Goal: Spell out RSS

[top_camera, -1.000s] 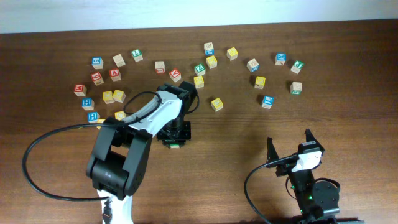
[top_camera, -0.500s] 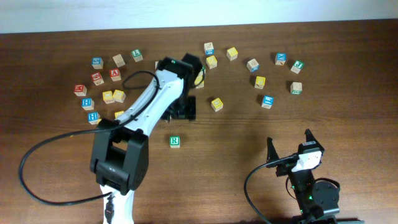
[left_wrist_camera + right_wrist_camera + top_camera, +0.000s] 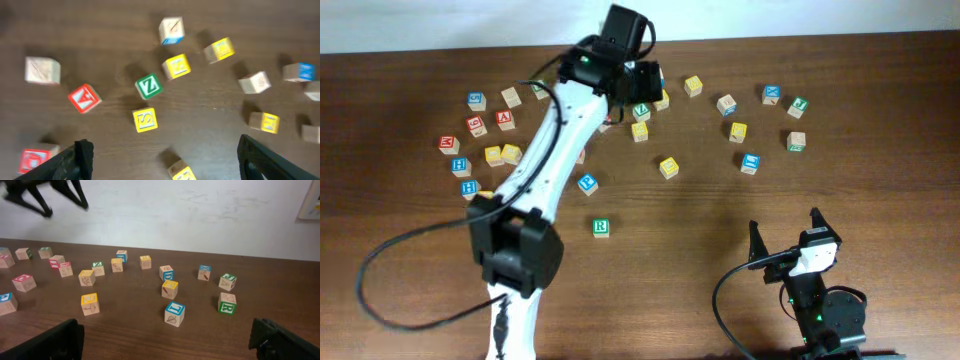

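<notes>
I am seeing the right gripper (image 3: pixel 784 228) sitting nearest me by the front edge of the table (image 3: pixel 880 200). Its fingers are standing wide apart with nothing between them, and bare wood is lying all around it. Left of it and a little further out, the R cube (image 3: pixel 601 227) is resting alone, letter up, with open wood on every side. A blue cube (image 3: pixel 588 183) is lying just beyond it. Further back a yellow cube (image 3: pixel 668 167) is sitting apart from the rest. Past that I am reading an S on the S cube (image 3: pixel 145 120), which is lying on my side of a green cube (image 3: pixel 148 86), close but not touching. The left gripper (image 3: pixel 164 145) is hovering over this crowded far band, its jaws spread wide and empty. In the wrist view the S cube is showing just above the gap between its fingers, and the R cube is lying out of view toward me. I cannot tell which other yellow face is carrying the second S. The table's far edge is running close behind the cluster.
</notes>
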Controlling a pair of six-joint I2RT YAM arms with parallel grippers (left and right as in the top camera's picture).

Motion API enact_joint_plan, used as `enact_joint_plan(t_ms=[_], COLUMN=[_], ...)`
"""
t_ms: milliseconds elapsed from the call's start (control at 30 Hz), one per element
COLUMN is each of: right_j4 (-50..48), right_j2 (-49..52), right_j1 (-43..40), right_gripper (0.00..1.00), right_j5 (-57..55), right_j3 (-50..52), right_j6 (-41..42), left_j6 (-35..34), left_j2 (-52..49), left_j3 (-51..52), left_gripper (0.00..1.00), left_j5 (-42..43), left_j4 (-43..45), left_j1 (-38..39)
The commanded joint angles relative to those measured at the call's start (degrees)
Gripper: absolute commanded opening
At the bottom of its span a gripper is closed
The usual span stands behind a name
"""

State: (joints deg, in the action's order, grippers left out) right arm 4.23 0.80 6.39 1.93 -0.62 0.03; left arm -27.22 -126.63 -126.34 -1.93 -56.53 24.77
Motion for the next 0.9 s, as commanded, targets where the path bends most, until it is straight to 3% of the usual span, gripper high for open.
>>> enact_joint_plan(t_ms=[0, 67, 267, 500, 600, 633, 800, 867], right_j4=[0.28, 0.28, 0.28, 0.28, 0.28, 0.28, 0.28, 0.28], right_j2=[-0.39, -0.39, -0.39, -0.39, -0.39, -0.39, -0.39, -0.39], right_j1=[-0.44, -0.42, -0.42, -0.42, -0.42, -0.42, -0.42, -0.42], right_gripper=[0.98, 0.98, 0.98, 0.98, 0.98, 0.98, 0.98, 0.98], right_j5=[-0.26, -0.26, -0.26, -0.26, -0.26, -0.26, -0.26, -0.24], right_j3=[0.31, 0.31, 0.31, 0.31, 0.31, 0.31, 0.31, 0.31], right_j6=[0.20, 0.17, 0.20, 0.17, 0.20, 0.17, 0.17, 0.17], left_j6=[-6.23, -6.91, -6.91, -8.15, -8.15, -8.15, -8.15, -8.15], left_j2=[-6.75, -10.23, -15.89, -18.03, -18.14, -18.27, -20.94, -20.94], left_j3=[-0.46, -0.46, -0.46, -0.46, -0.44, -0.44, -0.46, -0.46], left_gripper=[0.84, 0.77, 0.71, 0.63, 0.56, 0.50, 0.49, 0.40], left_j5=[-1.70, -4.72, -14.36, -14.19, -14.19, -14.19, -14.16, -14.16], left_j4=[0.00, 0.17, 1.88, 5.99, 5.38, 5.33, 5.35, 5.51], left_j1=[1.22, 1.99, 4.33, 4.33, 4.33, 4.31, 4.31, 4.31])
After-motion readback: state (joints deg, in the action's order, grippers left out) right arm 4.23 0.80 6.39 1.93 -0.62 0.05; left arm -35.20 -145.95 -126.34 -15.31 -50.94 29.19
